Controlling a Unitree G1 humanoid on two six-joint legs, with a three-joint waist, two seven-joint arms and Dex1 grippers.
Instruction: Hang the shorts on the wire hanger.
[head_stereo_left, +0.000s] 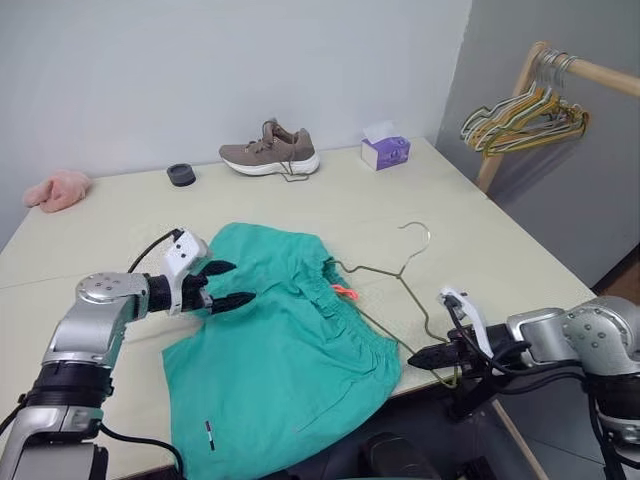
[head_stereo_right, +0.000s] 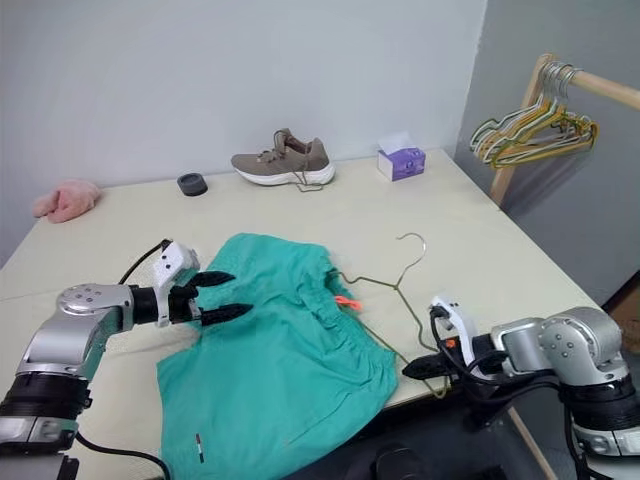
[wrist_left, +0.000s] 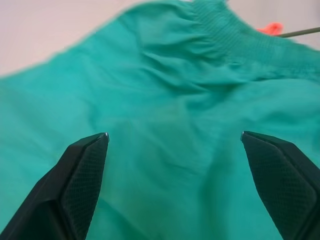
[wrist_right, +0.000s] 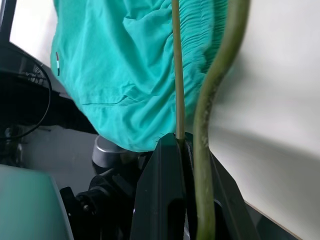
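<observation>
In front of me stood a cream table (head_stereo_left: 120, 225) carrying the shorts (head_stereo_left: 290, 340), the wire hanger (head_stereo_left: 400, 275) partly beneath their waistband, a brown shoe (head_stereo_left: 270, 152), a tissue box (head_stereo_left: 385, 152), a black ring (head_stereo_left: 181, 175) and a pink cloth (head_stereo_left: 58, 190).

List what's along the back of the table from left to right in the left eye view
pink fuzzy cloth → small black round object → brown sneaker → purple tissue box → bunch of hangers on the wooden rail, beyond the table's right edge.
</observation>
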